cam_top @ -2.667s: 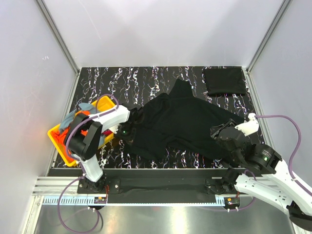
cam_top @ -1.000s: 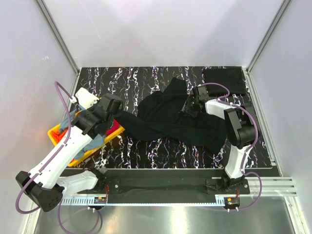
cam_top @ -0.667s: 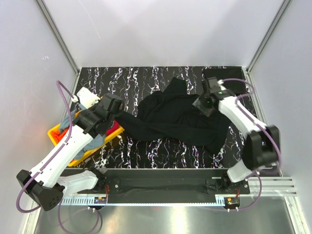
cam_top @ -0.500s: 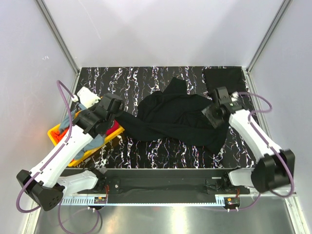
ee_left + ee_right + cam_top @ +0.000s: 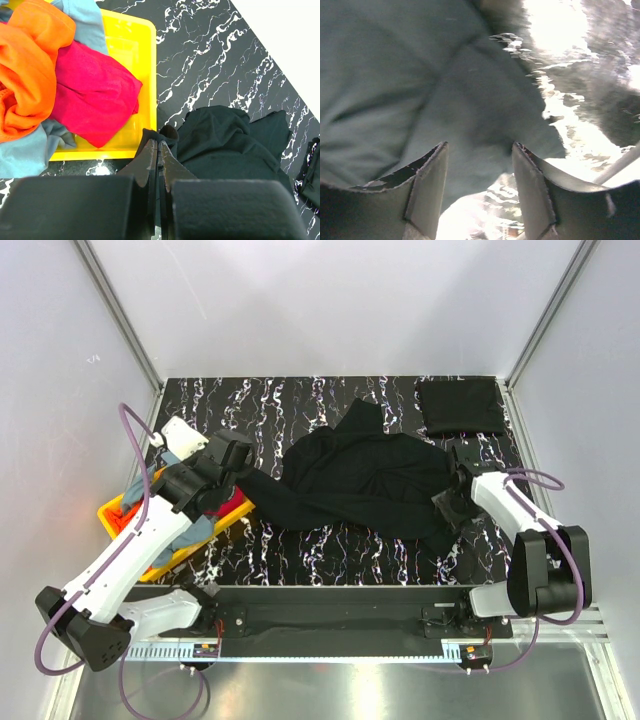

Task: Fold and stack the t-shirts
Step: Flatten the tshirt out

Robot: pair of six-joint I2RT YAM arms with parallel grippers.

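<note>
The left end effector (image 5: 159,146) pinches an edge of the crumpled black cloth t-shirt (image 5: 360,480); the right end effector (image 5: 479,147) hovers spread over it.

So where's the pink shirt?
In the left wrist view, the magenta t-shirt lies in the yellow tray on the left, against the orange t-shirt, just beyond the left pincer.

A yellow plastic tray (image 5: 144,60) sits at the left side of a black tabletop (image 5: 250,405) veined with white, marble-like streaks, and it lies at an angle to the table's edge. Plain white walls (image 5: 330,300) close the table in on three sides, joined by aluminium corner posts (image 5: 118,315). Along the near edge run slotted aluminium rails (image 5: 110,625) and a pale strip (image 5: 330,651), possibly a ruled scale, above a brushed metal sheet (image 5: 350,690).
</note>
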